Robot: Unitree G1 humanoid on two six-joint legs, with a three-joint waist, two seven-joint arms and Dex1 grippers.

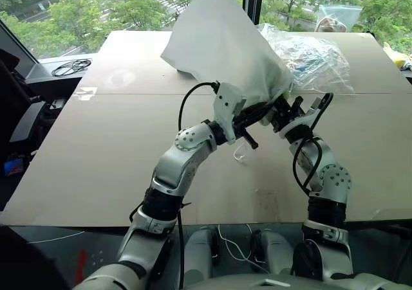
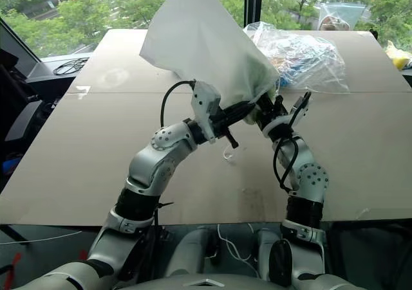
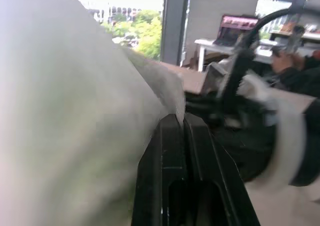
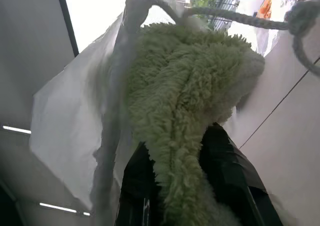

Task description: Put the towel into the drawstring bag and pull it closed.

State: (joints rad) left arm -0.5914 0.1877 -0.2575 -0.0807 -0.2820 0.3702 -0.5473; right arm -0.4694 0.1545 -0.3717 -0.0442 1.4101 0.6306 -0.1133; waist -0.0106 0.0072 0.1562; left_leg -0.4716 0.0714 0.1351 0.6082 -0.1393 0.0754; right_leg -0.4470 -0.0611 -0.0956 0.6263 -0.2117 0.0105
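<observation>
The left claw (image 1: 248,124) is pinching the bag (image 1: 219,45) rim while the right claw (image 4: 186,151) is gripping the towel (image 4: 190,85) at the mouth, risking it snagging the cords and dropping.

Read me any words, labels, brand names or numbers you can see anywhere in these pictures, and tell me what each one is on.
No text can be read.
Drawstring bag: plain white, no print.
Towel: plain green, no label showing.
Clear plastic bag: colourful items inside, any print too small to read.
Screen in the room behind: too blurred to read.
</observation>
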